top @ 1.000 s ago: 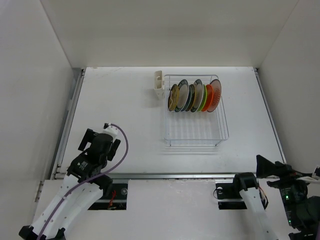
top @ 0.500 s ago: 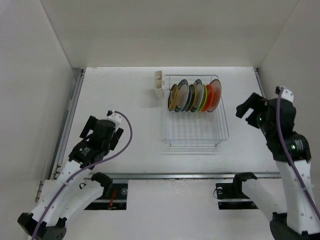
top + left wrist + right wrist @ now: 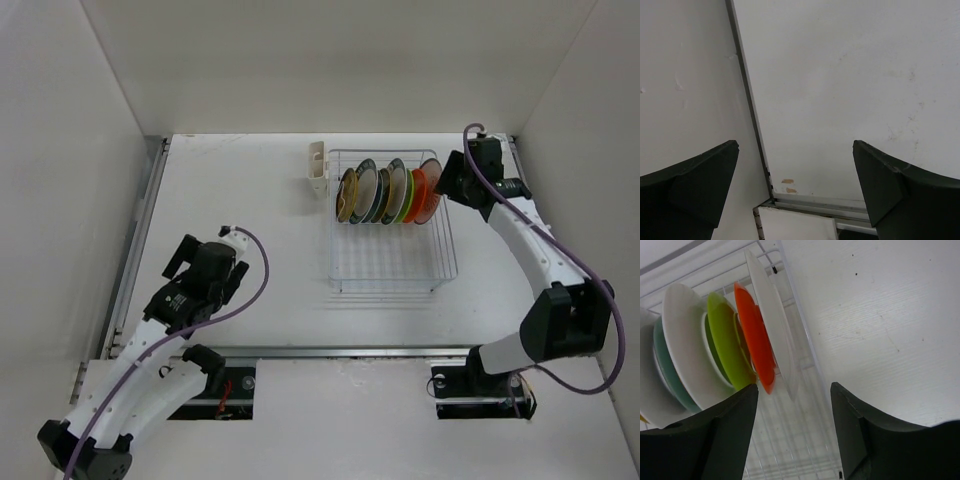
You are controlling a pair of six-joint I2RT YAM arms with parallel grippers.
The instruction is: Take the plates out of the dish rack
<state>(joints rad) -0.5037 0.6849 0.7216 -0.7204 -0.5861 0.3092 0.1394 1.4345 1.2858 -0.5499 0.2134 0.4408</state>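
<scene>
White wire dish rack (image 3: 392, 272) sat toward the far right of the bench (image 3: 240, 190), with one small cream cup (image 3: 318, 170) hanging on its far-left corner. All the plates (image 3: 390, 190) stood on edge in a single row along the rack's far end. They overlapped so much from the top camera that we could only say at least six.

From the left we had one amber patterned plate (image 3: 346, 196), then a couple of white and teal ones. After those came one lime green plate (image 3: 726, 340), one orange plate (image 3: 756, 342) and one white plate (image 3: 771, 315) at the right end, its face showing an orange centre from above.

Two arms were in view. The right tool (image 3: 794, 390) hung just beside that right end of the row, fingers partly open and closing, gripping nothing and not touching any plate as far as we could see. The left tool (image 3: 795, 145) was well away over the near-left part of the bench, spread wide with only bare surface between its fingers.
</scene>
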